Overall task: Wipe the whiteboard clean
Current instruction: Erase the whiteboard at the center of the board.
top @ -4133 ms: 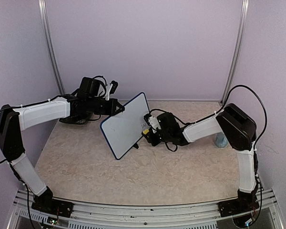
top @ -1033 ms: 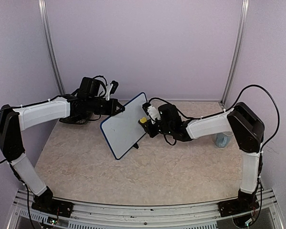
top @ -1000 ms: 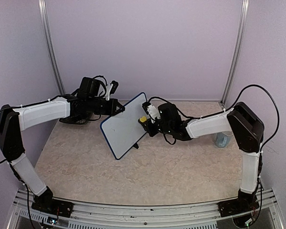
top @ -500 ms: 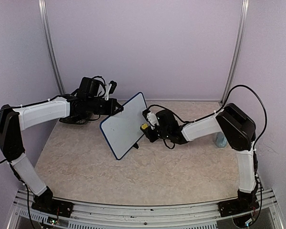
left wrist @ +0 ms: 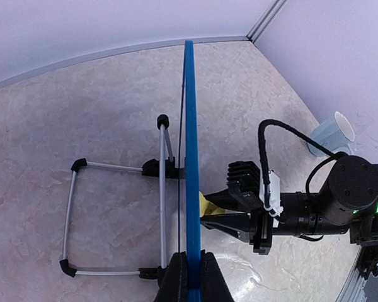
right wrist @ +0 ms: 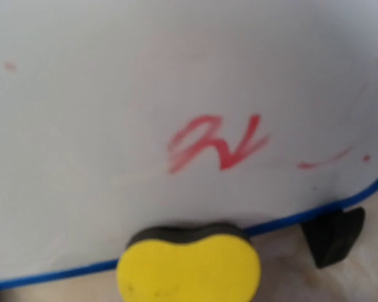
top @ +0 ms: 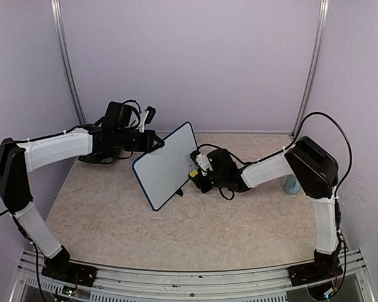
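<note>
**Yellow sponge [right wrist: 189, 264] drops to whiteboard's [top: 167, 165] lower edge**

Lower than a moment ago, the right gripper [top: 198, 176] pinches the yellow sponge against the whiteboard's bottom frame — red scribbles [right wrist: 217, 148] show above it. The left gripper [left wrist: 190, 270] clenches the top edge; the whiteboard stands tilted mid-table [top: 176, 233].

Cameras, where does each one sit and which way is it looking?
Top external: high behind the arms, looking down on the table; both arms show, left gripper clamped on the whiteboard.
Left wrist: on the left arm, looking along the board's blue edge; its own fingers show at the bottom.
Right wrist: close to the board's face, looking at a red scribble; no fingers show, only the yellow sponge.
Shared: all three see the whiteboard; both wrist views see the sponge.
</note>
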Controlling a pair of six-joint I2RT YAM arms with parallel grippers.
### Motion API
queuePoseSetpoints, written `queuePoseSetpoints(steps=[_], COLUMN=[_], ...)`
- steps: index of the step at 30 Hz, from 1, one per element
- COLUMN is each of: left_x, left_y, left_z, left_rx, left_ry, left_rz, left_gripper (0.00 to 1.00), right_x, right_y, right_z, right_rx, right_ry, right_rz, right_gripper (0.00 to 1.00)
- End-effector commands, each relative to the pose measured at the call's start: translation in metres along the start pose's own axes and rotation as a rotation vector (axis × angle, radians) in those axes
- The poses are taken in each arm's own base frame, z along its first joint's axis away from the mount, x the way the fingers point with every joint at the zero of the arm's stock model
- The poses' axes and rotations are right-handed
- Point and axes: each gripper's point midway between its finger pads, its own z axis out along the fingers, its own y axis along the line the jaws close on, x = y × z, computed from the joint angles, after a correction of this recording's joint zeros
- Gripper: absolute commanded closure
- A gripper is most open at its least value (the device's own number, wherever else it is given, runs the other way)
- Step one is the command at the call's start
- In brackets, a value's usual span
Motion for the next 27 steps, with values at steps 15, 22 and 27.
queuePoseSetpoints(steps=[15,22,27], left_x=[0.043,0.045,0.047], left_y=[-0.017,-0.015,-0.013], left_z=[0.005,0.007,0.009], left_rx=[0.067,0.066,0.063], left_ry=[0.155,0.162,0.168], left_rz=[-0.025,-0.029,-0.033], left_gripper=[1.0,1.0,1.0], right_x=[-0.046,0.003,0.009], right_y=[-0.016,-0.031,-0.031], right_z=[0.005,0.017,0.016], right_rx=[0.025,0.025,0.024], right_ry=[-0.048,0.031,0.039], right_rz=[-0.001,0.056,0.057], right_gripper=[1.0,1.0,1.0])
